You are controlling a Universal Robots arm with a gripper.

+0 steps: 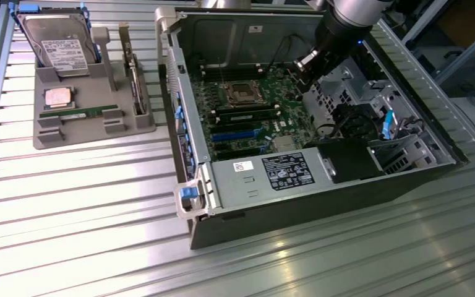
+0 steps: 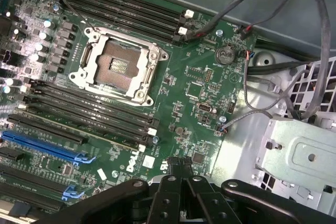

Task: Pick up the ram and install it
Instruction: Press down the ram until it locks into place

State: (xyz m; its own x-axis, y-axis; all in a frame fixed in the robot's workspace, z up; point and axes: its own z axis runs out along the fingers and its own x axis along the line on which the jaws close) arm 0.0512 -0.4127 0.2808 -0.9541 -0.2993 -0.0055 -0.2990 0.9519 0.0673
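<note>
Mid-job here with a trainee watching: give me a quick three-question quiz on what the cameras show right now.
1. True or false: the CPU socket on the motherboard has a chip seated in it.
2. Where does the ram stick lie?
A. flat on the gray holder outside the case
B. between the gripper's fingers
C. on top of the power supply
3. Short answer: is the gripper over the motherboard open or shut?

Key: 1 false, the socket is empty. 2 A. 3 shut.
</note>
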